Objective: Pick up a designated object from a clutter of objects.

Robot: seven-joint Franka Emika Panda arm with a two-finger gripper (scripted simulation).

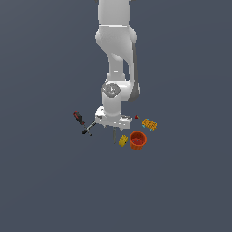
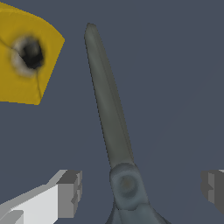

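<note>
Below the wrist, the pincer hangs open, 1 finger on each side of the scissors, apparently to close across the pivot. Those scissors lie flat on the worktop, just beside the yellow piece. Their long axis runs from the pivot between the fingers out to the blade tip, crosswise to the pincer's closing line.

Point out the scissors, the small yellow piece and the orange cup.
scissors [image 2: 114,127]: wrist view, on the grey blades just ahead of the pivot.
small yellow piece [image 2: 26,61]: wrist view, on its yellow face beside the dark hole.
orange cup [image 1: 137,140]: exterior view, on its open top.
</note>
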